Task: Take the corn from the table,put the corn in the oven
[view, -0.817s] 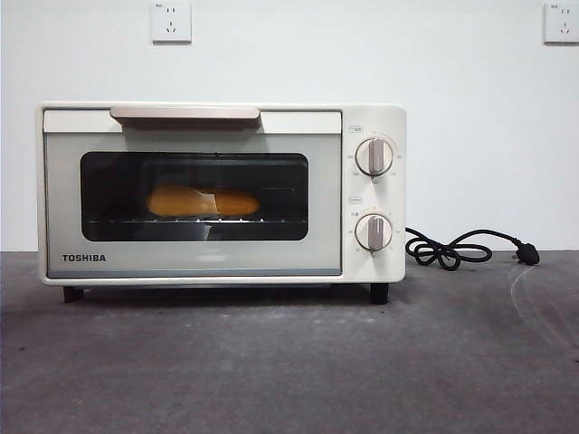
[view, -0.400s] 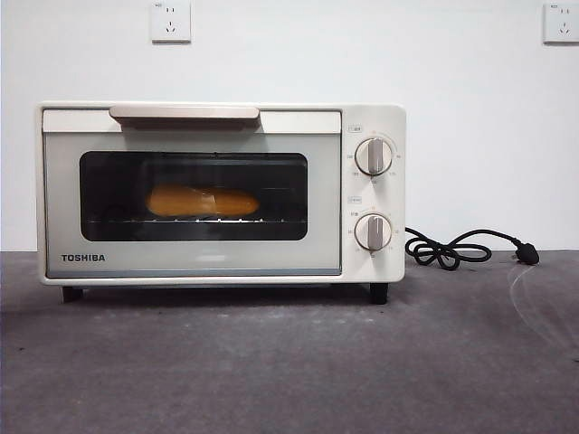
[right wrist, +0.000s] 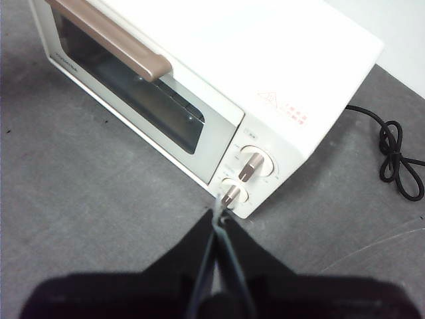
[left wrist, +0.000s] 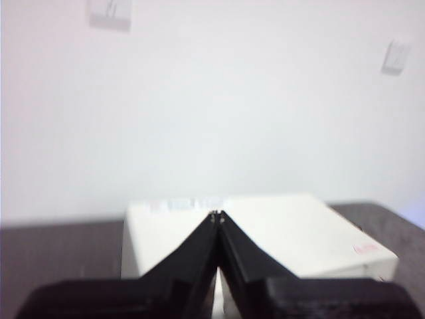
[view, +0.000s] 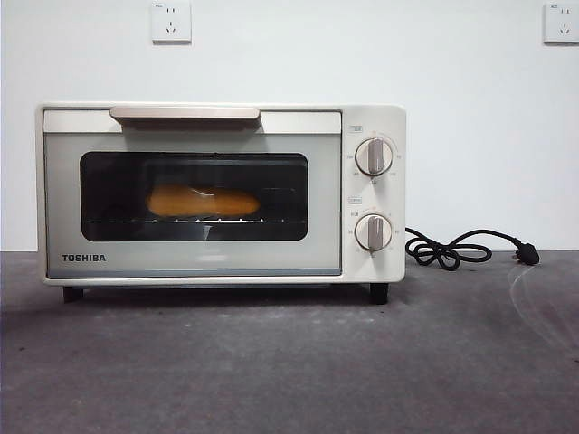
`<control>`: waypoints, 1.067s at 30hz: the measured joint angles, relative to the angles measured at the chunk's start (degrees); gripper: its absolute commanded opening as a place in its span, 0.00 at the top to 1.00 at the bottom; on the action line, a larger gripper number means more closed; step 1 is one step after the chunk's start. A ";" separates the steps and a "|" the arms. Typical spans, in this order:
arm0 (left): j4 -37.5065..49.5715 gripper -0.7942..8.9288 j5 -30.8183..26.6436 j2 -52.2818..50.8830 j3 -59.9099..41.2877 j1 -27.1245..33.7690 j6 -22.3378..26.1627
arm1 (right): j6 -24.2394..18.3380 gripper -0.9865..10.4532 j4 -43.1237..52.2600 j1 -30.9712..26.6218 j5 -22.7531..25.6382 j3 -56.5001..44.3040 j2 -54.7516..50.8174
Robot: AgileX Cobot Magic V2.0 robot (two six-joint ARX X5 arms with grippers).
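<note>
The cream-white TOSHIBA oven (view: pixel 222 192) stands on the dark grey table (view: pixel 289 362) with its door closed. Through the dark glass window the yellow-orange corn (view: pixel 203 201) lies on the rack inside. My left gripper (left wrist: pixel 217 216) is shut and empty, held high above the oven's top (left wrist: pixel 265 232). Above the table, in front of the oven's knob end (right wrist: pixel 246 173), my right gripper (right wrist: pixel 219 211) hangs shut and empty. Neither arm shows in the front view.
A black power cord (view: pixel 461 249) with its plug lies coiled on the table to the right of the oven. Two wall sockets (view: pixel 171 22) sit high on the white wall behind. Two round knobs (view: pixel 374 156) face front.
The oven and the corn stay where they were. Only the reflections in the door glass shift slightly.
</note>
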 measured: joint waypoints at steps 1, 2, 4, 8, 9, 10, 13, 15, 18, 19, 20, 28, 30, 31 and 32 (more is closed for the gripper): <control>4.31 0.92 0.02 -1.25 -3.43 0.00 0.24 | 0.00 0.91 0.00 0.00 0.00 0.00 0.00; 7.80 0.92 0.00 -2.29 -6.40 -0.04 0.52 | 0.00 0.91 0.00 0.02 0.00 0.00 0.00; 13.70 0.92 -0.57 -4.76 -13.09 -0.07 1.95 | 0.00 0.91 0.00 0.02 0.00 0.00 0.00; 16.68 0.92 -2.12 -8.83 -24.65 -0.26 6.27 | 0.00 0.91 0.00 0.02 0.00 0.00 0.00; 16.66 0.92 -2.14 -9.94 -27.50 -0.26 7.41 | 0.00 0.91 0.00 0.02 0.00 0.00 0.00; 16.57 0.92 -2.16 -10.84 -29.68 -0.26 8.28 | 0.00 0.91 0.00 0.00 0.00 0.00 0.00; 16.50 0.92 -2.99 -14.51 -35.50 -0.26 9.92 | 0.00 0.91 0.00 0.02 0.00 0.00 0.00; 16.55 0.92 -3.13 -16.68 -37.66 -0.26 10.21 | 0.00 0.91 0.00 0.02 0.00 0.00 0.00; 16.68 0.92 -3.21 -19.26 -39.87 -0.26 10.14 | 0.00 0.91 0.00 0.02 0.00 0.00 0.00; 15.91 0.92 -3.23 -20.00 -40.35 -0.26 10.14 | 0.00 0.91 0.00 0.02 0.00 0.00 0.00; 14.93 0.92 -3.26 -20.41 -40.48 -0.31 10.12 | 0.00 0.91 0.00 0.00 0.00 0.00 0.00; 8.31 0.92 -8.63 -22.97 -41.66 -1.79 10.12 | 0.00 0.91 0.00 0.02 0.00 0.00 0.00; 8.37 0.92 -10.19 -23.30 -42.53 -2.60 10.08 | 0.00 0.91 0.02 0.02 0.00 0.00 0.00; 7.80 0.92 -10.56 -23.28 -42.86 -2.95 9.92 | 0.00 0.91 -0.02 0.02 -0.02 0.00 0.00; 6.84 0.92 -10.64 -23.28 -42.99 -3.13 9.88 | 0.00 0.91 -0.02 0.02 -0.02 0.00 0.00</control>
